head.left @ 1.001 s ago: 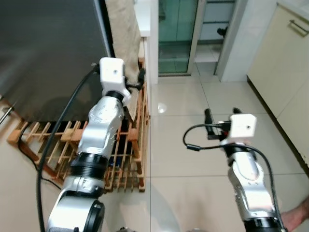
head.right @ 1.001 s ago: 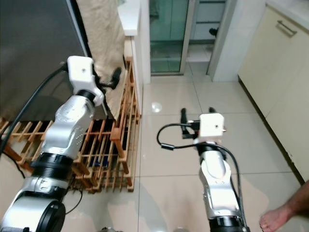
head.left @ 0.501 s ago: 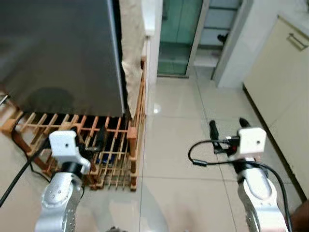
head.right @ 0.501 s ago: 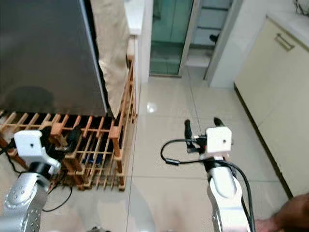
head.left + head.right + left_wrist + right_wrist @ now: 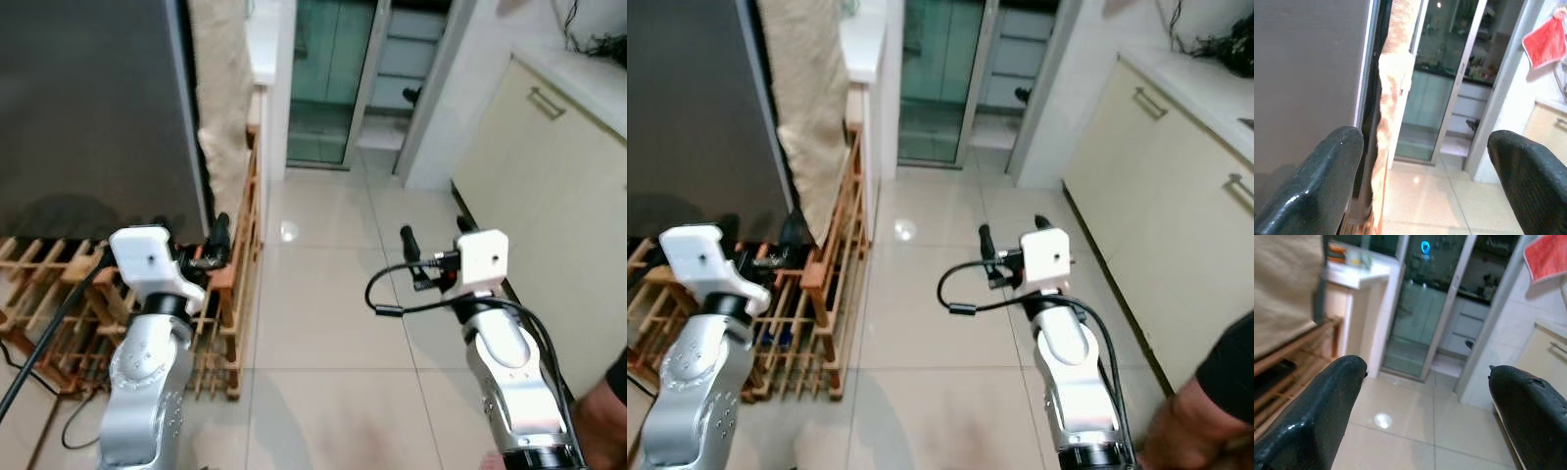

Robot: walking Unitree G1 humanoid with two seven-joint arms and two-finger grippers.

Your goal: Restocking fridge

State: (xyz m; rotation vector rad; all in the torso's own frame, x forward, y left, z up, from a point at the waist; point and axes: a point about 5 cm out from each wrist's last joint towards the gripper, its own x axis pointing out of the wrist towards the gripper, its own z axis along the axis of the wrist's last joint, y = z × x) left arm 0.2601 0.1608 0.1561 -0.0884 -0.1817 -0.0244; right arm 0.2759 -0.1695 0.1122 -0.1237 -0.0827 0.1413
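The dark grey fridge (image 5: 88,98) stands at the left, its flat front facing me. My left gripper (image 5: 191,237) is held low in front of the fridge's right edge, above the wooden rack, apart from the door. In the left wrist view its fingers (image 5: 1322,186) stand wide open with nothing between them. My right gripper (image 5: 434,237) hovers over the tiled floor in mid-room, and its fingers (image 5: 1317,411) are also spread open and hold nothing.
A wooden slatted rack (image 5: 235,284) lies under and beside the fridge. A beige cloth (image 5: 220,88) hangs along the fridge's side. A glass sliding door (image 5: 323,78) is ahead, cream cabinets (image 5: 558,166) line the right, and a person (image 5: 1215,392) stands at lower right.
The left arm dropped from high at the fridge's right edge to low by the rack, then rose a little. The camera has shifted and turned. The right arm shifted slightly and turned a little.
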